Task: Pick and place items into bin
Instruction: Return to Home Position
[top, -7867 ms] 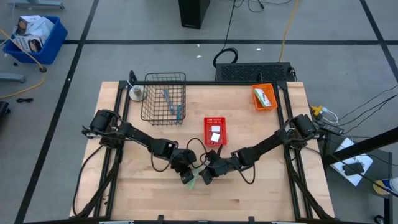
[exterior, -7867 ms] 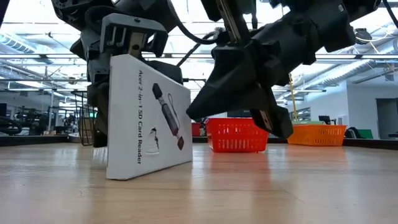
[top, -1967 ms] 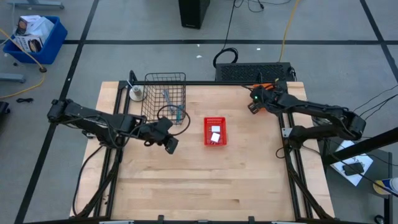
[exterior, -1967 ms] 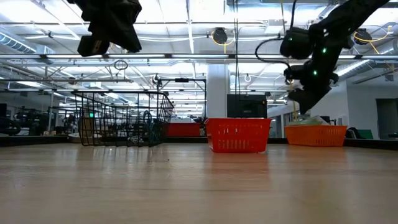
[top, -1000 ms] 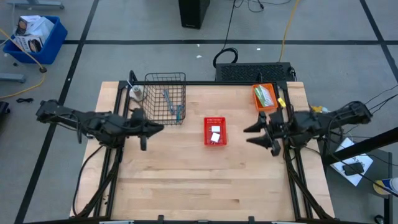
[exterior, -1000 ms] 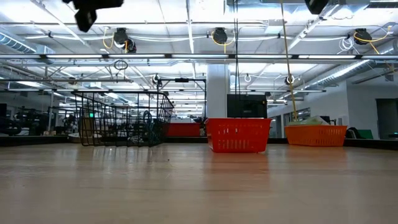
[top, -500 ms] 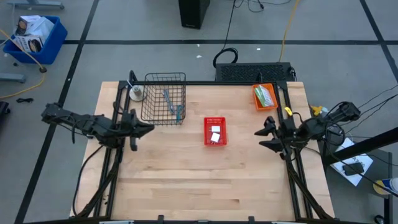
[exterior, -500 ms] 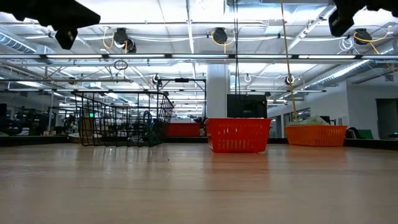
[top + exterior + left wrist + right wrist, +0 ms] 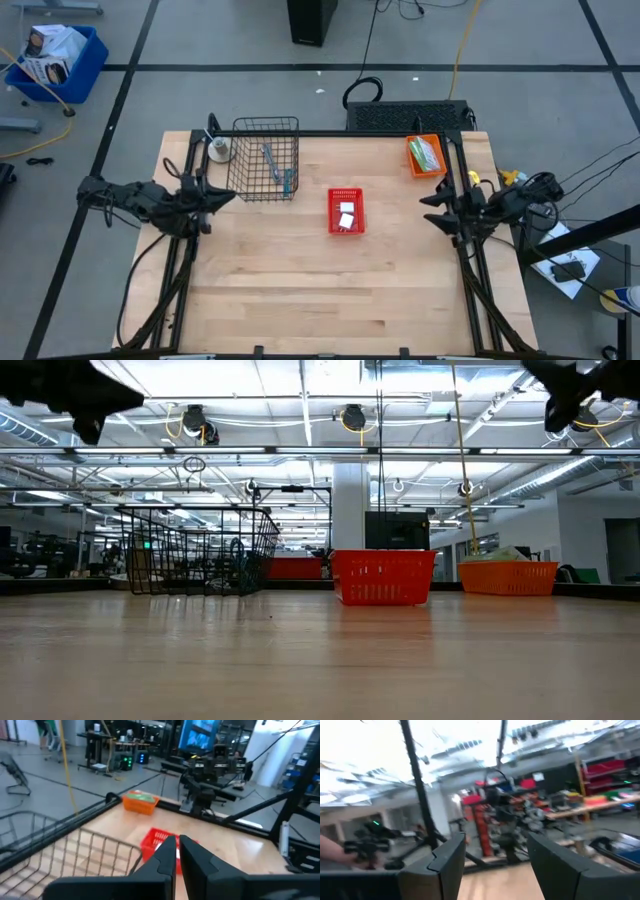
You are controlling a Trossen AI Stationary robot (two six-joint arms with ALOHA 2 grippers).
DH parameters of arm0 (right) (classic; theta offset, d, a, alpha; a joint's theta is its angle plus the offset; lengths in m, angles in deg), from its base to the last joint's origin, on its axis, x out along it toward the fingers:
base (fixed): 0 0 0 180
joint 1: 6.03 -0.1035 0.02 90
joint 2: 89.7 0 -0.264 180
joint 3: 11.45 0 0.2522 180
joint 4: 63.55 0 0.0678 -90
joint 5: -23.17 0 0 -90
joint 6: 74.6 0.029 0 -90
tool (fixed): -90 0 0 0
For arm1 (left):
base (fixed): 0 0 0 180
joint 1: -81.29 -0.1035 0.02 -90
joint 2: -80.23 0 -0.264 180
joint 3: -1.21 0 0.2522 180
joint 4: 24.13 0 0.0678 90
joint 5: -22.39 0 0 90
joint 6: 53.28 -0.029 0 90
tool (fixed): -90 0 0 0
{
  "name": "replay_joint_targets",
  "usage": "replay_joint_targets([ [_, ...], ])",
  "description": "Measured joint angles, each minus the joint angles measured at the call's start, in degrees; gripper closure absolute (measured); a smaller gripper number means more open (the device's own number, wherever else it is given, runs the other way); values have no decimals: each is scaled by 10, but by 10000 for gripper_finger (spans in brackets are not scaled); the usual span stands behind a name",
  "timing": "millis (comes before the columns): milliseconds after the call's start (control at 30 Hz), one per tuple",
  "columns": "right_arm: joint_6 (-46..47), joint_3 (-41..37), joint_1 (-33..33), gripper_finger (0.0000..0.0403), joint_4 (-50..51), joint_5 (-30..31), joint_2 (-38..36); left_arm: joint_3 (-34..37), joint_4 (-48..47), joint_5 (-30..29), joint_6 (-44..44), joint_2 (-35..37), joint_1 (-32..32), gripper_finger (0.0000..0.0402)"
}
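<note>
My left gripper (image 9: 215,196) hangs shut and holding nothing above the table's left edge, beside the black wire basket (image 9: 265,122). In the basket lie a teal stick (image 9: 287,181) and a grey tool (image 9: 268,157). My right gripper (image 9: 432,208) hangs open and holding nothing above the table's right edge. The red bin (image 9: 346,192) at the table's middle holds small white blocks (image 9: 346,217). The orange bin (image 9: 425,138) at the far right holds printed packets (image 9: 425,156). In the left wrist view the shut fingers (image 9: 177,851) point toward the red bin (image 9: 156,840).
A white round object (image 9: 219,150) sits at the far left corner, next to the wire basket. The wooden table top (image 9: 320,290) is bare in front of the bins. Black frame rails (image 9: 465,270) run along both side edges.
Both arms have drawn back, high above the table: my left gripper toward the table's left edge, my right gripper toward the right edge. Neither is holding anything. The bins have stayed in place, but the box that was between the grippers now lies in the orange bin.
</note>
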Motion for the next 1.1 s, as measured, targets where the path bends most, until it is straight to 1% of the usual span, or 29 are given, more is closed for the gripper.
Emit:
replay_joint_targets([
  [133, -18, -15, 0, 198, 21, 38, 2, 46, 0, 0, 16, 50, -10, 376],
  [233, 7, -40, 0, 199, 20, 87, 1, 87, 29, 0, 22, 92, -15, 376],
  [300, 10, -56, 0, 197, 18, 99, 1, 110, 60, -2, 25, 92, -15, 376],
  [400, -5, -89, 0, 189, -15, 100, 2, 133, 74, -5, 32, 88, -15, 376],
  [467, -34, -112, 0, 185, -76, 98, 3, 149, 73, -22, 56, 90, -15, 376],
  [533, -40, -112, 0, 181, -59, 97, 4, 160, 72, -29, 75, 92, -15, 376],
  [567, -42, -112, 0, 180, -30, 100, 6, 163, 75, -30, 77, 92, -15, 376],
  [667, -34, -112, 0, 179, -20, 99, 6, 174, 79, -30, 86, 92, -15, 376],
  [733, -36, -113, 0, 181, -8, 98, 8, 179, 98, -30, 84, 91, -15, 376],
  [800, -36, -113, 0, 183, -11, 98, 7, 180, 99, -30, 65, 91, -15, 376],
  [933, -36, -114, 0, 185, -12, 98, 8, 180, 99, -30, -4, 91, -15, 376],
  [1100, -36, -114, 0, 181, -12, 98, 7, 180, 99, -30, -15, 91, -15, 376],
])
